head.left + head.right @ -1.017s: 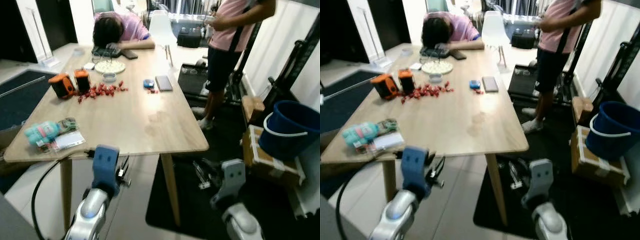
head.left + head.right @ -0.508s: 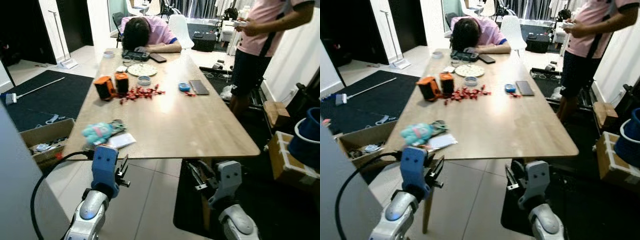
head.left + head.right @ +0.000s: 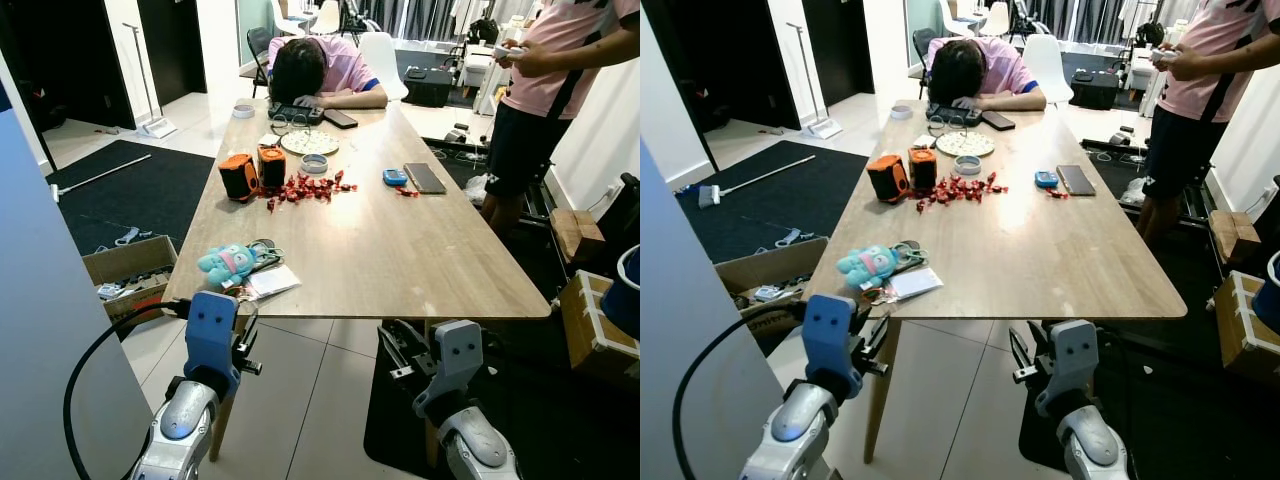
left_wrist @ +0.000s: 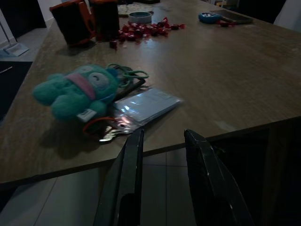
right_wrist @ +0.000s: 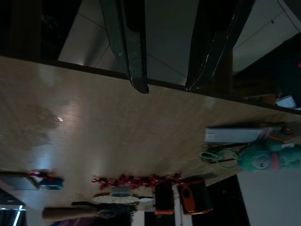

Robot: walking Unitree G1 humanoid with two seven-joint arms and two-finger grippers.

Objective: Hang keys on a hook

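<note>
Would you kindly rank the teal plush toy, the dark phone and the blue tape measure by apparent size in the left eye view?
1. Plush toy, though nearest the camera.
2. Phone.
3. Tape measure.

We see the keys mostly tucked under the teal plush and clear card sleeve. The standing person is cut off at the top edge; the blue bucket at the right.

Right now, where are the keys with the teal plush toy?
In the head views, the keys lie near the table's front left corner, beside the teal plush toy and a clear card pouch, just ahead of the open left hand.
</note>
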